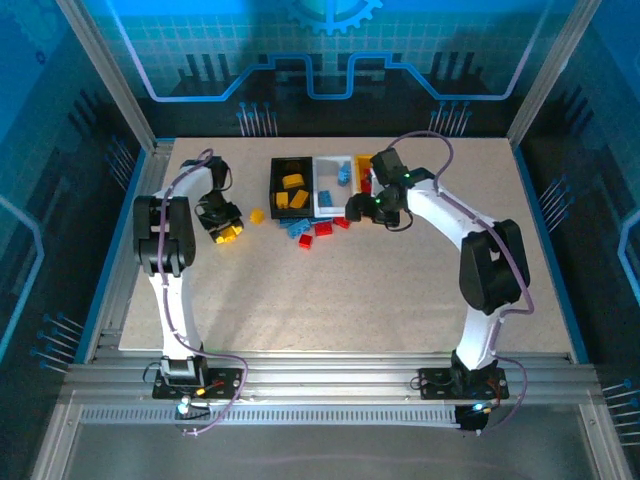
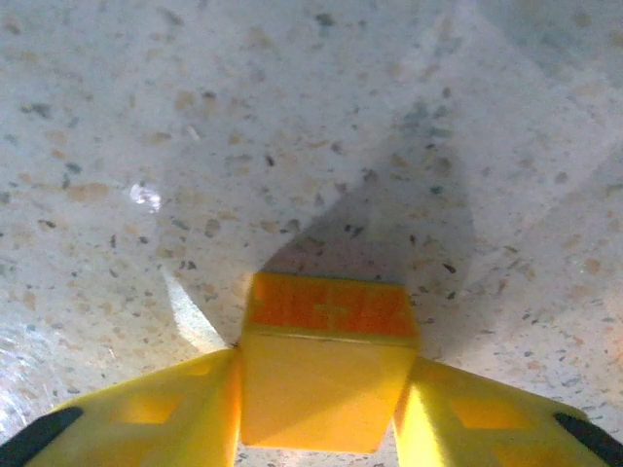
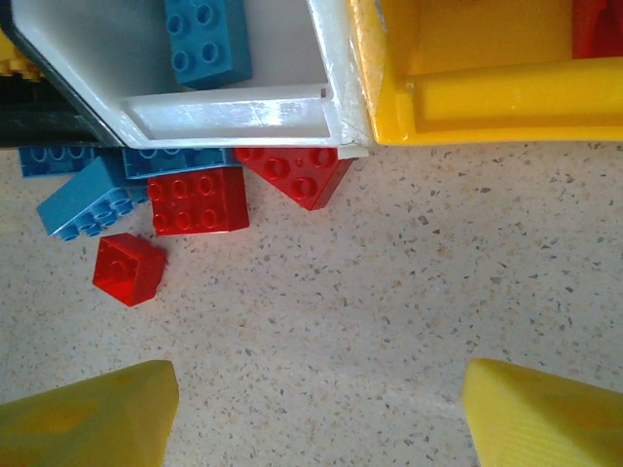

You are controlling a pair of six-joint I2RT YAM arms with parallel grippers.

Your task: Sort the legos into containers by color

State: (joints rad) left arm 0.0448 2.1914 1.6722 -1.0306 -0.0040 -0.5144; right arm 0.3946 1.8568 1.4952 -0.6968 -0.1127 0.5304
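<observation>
Desk (image 1: 400, 290): pale, speckled.
Yellow brick (image 2: 331, 311): long axis runs finger to finger.
Left gripper (image 2: 324, 368): clamped on it.
Right gripper (image 3: 319, 381): apart.

Left arm's (image 1: 163, 245) jaws pinch; right arm's (image 1: 487, 265) gape wide.

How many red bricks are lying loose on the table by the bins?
3. One rectangular red brick beside a blue brick; one tilted red brick at the white bin corner; one small red brick apart, nearer the camera. The right arm may hide others.
</observation>
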